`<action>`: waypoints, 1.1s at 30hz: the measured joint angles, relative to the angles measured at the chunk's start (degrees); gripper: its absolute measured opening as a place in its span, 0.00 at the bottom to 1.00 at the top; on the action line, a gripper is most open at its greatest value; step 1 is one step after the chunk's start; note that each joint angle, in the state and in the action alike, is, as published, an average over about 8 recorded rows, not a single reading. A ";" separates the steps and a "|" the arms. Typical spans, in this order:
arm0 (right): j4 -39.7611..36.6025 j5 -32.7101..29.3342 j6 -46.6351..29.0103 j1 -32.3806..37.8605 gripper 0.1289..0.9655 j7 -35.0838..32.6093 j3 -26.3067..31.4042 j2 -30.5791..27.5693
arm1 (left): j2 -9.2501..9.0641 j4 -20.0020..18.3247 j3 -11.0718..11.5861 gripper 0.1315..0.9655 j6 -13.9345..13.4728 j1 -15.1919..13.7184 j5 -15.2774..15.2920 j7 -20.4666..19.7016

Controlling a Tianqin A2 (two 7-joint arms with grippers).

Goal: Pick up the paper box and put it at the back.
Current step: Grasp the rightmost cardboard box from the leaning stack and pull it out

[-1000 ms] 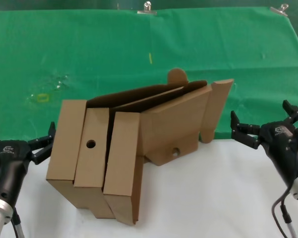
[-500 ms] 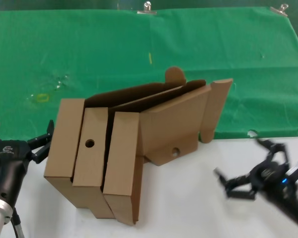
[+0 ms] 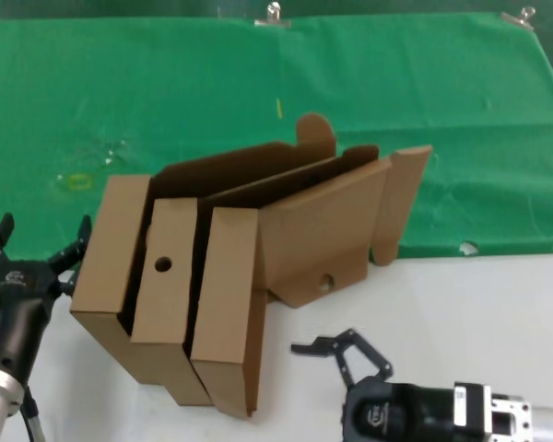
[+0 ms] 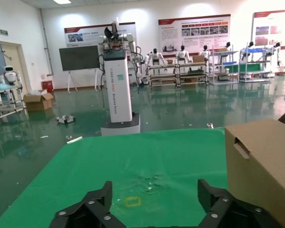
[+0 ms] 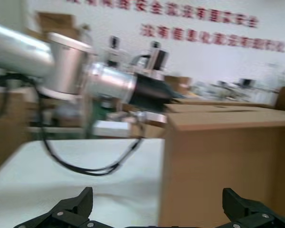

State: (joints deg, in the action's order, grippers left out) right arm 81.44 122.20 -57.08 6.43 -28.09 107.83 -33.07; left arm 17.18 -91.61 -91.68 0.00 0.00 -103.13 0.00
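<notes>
The paper box (image 3: pixel 323 230) is a flat brown mailer standing on edge, at the front right of a cluster of cardboard boxes. Its lid is ajar, with a rounded flap (image 3: pixel 401 203) and a small hole (image 3: pixel 325 283). It straddles the edge of the green cloth (image 3: pixel 166 83). My left gripper (image 3: pixel 39 241) is open, just left of the cluster, one finger near the leftmost box (image 3: pixel 106 244). In the left wrist view (image 4: pixel 154 204) that box (image 4: pixel 261 166) stands beside one finger. My right gripper (image 3: pixel 341 354) is open, low in front, facing the boxes (image 5: pixel 228 156).
A flat box with a round hole in its face (image 3: pixel 166 276) and another flat box (image 3: pixel 226 295) stand to the left of the paper box. Metal clips (image 3: pixel 274 14) hold the cloth's far edge. A yellow mark (image 3: pixel 278 108) is on the cloth. White surface (image 3: pixel 479 313) lies in front.
My right arm swung from the right edge down to the front centre, now pointing at the boxes. The leftmost box tilted further left and the lid flap rose slightly.
</notes>
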 joint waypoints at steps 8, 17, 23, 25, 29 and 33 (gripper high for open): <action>-14.36 -1.79 -11.71 9.80 0.97 -4.69 4.02 4.58 | 0.00 0.00 0.00 0.52 0.00 0.00 0.00 0.00; -19.65 -5.22 -11.67 12.27 0.86 -6.31 3.49 10.42 | 0.00 0.00 0.00 0.32 0.00 0.00 0.00 0.00; -20.70 -6.85 -10.42 12.52 0.81 -6.79 2.47 12.51 | 0.00 0.00 0.00 0.21 0.00 0.00 0.00 0.00; -21.17 -7.21 -10.23 12.68 0.78 -6.92 2.06 12.92 | 0.00 0.00 0.00 0.16 0.00 0.00 0.00 -0.01; -22.19 -7.79 -10.07 13.11 0.67 -6.89 1.34 13.57 | 0.00 0.00 0.00 0.11 0.00 0.00 0.01 -0.01; -23.28 -8.36 -10.00 13.75 0.59 -6.50 0.90 14.22 | 0.00 0.00 0.00 0.06 0.00 0.00 0.01 -0.02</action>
State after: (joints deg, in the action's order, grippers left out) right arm 58.16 113.84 -67.08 20.18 -34.59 108.73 -18.85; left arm 17.18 -91.61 -91.68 0.00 0.00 -103.12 -0.02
